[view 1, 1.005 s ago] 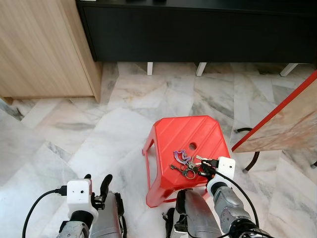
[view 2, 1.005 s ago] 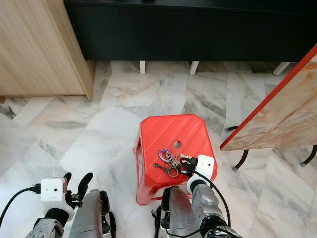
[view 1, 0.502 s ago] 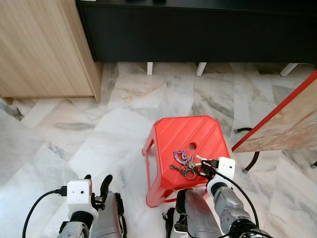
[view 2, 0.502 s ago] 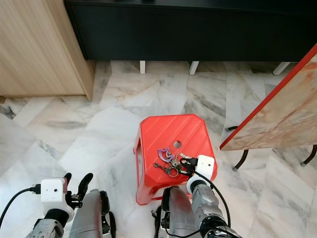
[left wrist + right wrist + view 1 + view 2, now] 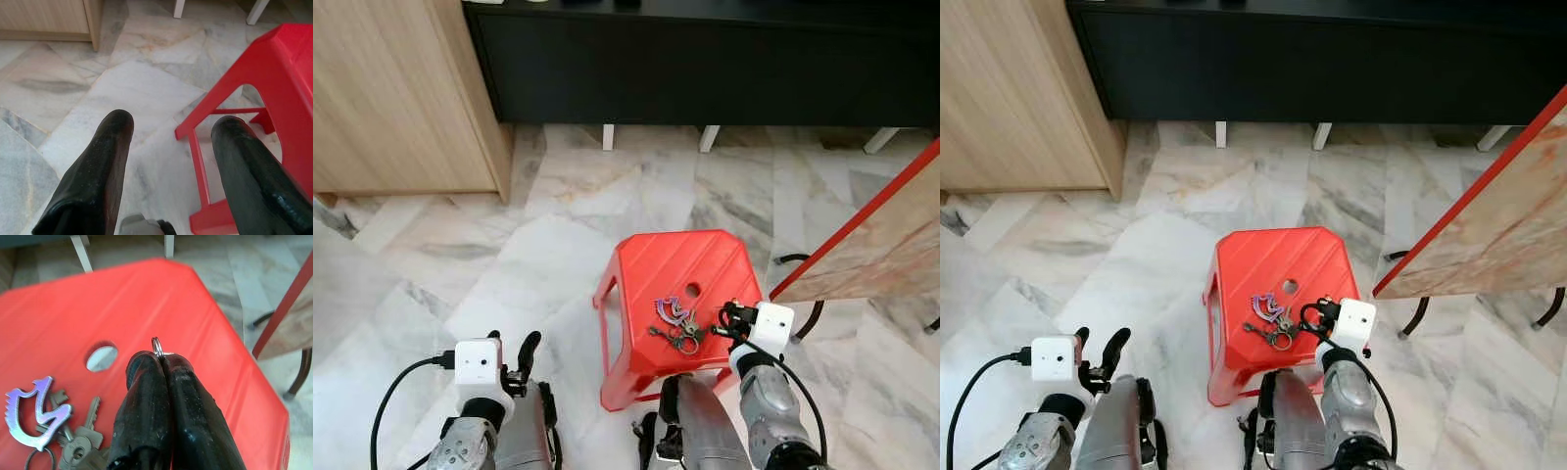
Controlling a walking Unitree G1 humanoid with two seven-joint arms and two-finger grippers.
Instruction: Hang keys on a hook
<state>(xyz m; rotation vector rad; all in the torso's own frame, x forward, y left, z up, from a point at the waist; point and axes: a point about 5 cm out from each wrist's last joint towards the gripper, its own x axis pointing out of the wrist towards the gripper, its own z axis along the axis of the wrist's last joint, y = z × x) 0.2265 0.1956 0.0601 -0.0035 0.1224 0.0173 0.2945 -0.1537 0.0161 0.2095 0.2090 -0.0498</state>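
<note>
While my left gripper [image 5: 168,147] hangs low over the marble floor [image 5: 460,255] with fingers spread, my right gripper [image 5: 164,363] has its fingers pressed together on a small key ring [image 5: 156,346]. Just to the left of that gripper, the keys [image 5: 677,323] lie on the red stool [image 5: 661,262], before a dark cabinet [image 5: 705,59].

The right arm reaches forward, wrist level, its right gripper [image 5: 163,363] with both black fingers [image 5: 146,401] pressed flat together, pinching a small ring [image 5: 156,346] that pokes out just beyond the fingertips. The left arm is held low at the robot's side, its left gripper [image 5: 171,127] pointing forward with fingers [image 5: 105,161] spread well apart, nothing between them.
</note>
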